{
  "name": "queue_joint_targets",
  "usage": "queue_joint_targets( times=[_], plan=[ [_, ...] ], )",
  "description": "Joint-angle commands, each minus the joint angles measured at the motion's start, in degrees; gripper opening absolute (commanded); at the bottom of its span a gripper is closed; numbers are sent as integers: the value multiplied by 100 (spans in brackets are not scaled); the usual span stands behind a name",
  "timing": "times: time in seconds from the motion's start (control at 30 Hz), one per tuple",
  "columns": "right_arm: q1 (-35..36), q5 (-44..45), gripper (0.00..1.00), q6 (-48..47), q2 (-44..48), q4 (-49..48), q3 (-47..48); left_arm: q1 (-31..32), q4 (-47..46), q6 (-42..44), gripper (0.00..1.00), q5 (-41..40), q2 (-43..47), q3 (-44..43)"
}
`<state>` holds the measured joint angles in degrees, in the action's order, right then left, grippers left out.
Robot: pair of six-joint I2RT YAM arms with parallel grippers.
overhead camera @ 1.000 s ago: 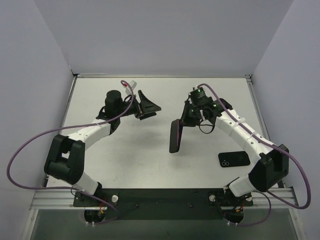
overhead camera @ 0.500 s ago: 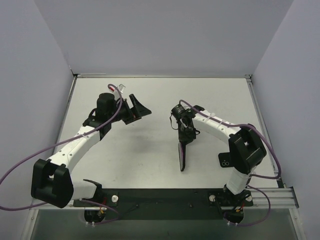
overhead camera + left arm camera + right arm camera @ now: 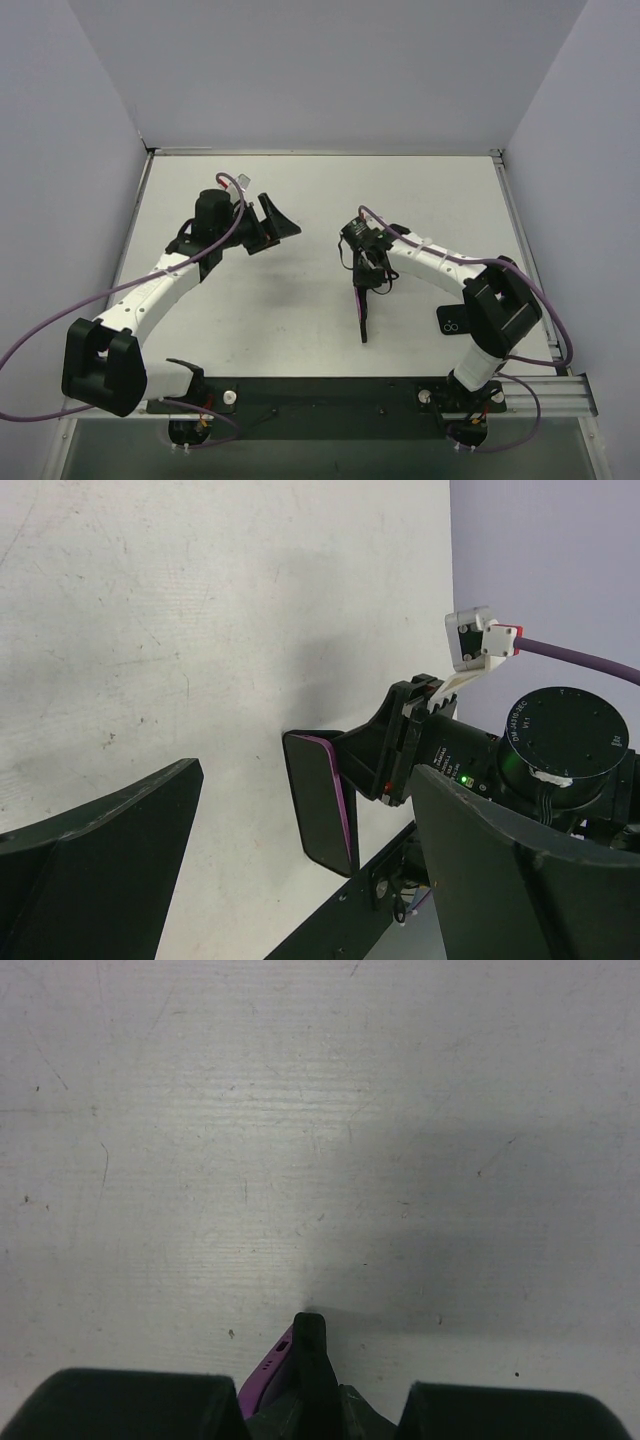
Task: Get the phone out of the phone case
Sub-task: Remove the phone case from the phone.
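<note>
A matte off-white rectangular tabletop [image 3: 300,330], marked with fine scratches and dark specks, fills the centre of the overhead view. It is enclosed by plain pale lavender-grey wall panels: a back panel [image 3: 330,70] at 12 o'clock, a left panel [image 3: 60,220] at 9 o'clock and a right panel [image 3: 590,180] at 3 o'clock. A thin silver metal edge strip [image 3: 320,152] borders the far side, a ribbed silver aluminium rail [image 3: 100,402] runs along the near edge at 6 o'clock, and even, diffuse light casts only soft grey shadows.
</note>
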<state>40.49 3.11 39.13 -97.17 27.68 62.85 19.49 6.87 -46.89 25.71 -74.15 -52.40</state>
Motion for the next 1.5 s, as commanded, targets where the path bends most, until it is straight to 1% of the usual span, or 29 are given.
queue_joint_targets(
  times=[0.0,0.33,0.53,0.7,0.8,0.83,0.9,0.93,1.0,1.1,1.13,1.2,1.23,1.3,1.33,1.47],
  plan=[
    [328,-892,12,226,-909,326,-818,-24,16,58,97,-66,94,11],
    [416,-944,13,156,-1243,212,-1082,3,-2,-30,97,-32,41,81],
    [548,-1050,17,182,-1559,62,-1213,20,24,-65,97,-5,15,72],
    [592,-1146,17,235,-1674,-131,-1389,90,42,-118,97,48,-108,81],
    [600,-1181,14,261,-1648,-237,-1390,292,25,-285,97,91,-397,107],
    [600,-1173,9,270,-1596,-246,-1372,467,-71,-381,97,126,-486,133],
    [592,-1164,3,296,-1516,-246,-1285,617,-63,-452,96,136,-740,108],
    [583,-1129,0,305,-1438,-237,-1232,696,-29,-531,96,144,-837,64],
    [583,-1050,0,349,-1358,-211,-1118,881,-46,-689,96,205,-1065,81],
    [592,-944,0,341,-1279,-184,-1003,1022,-607,-1312,95,566,-1390,300],
    [592,-927,0,314,-1270,-193,-951,1040,-939,-1653,94,627,-1479,327],
    [600,-874,0,279,-1279,-149,-897,1092,-977,-1989,92,654,-1698,336],
    [600,-865,0,244,-1305,-123,-862,1127,-986,-2286,91,619,-1760,336],
    [592,-874,0,226,-1314,-114,-853,1215,-785,-2534,91,470,-1953,179],
    [600,-883,0,217,-1305,-114,-853,1242,-410,-2657,90,496,-2032,99],
    [600,-883,0,200,-1305,-96,-836,1400,287,-2632,90,478,-2410,-428]
  ],
)
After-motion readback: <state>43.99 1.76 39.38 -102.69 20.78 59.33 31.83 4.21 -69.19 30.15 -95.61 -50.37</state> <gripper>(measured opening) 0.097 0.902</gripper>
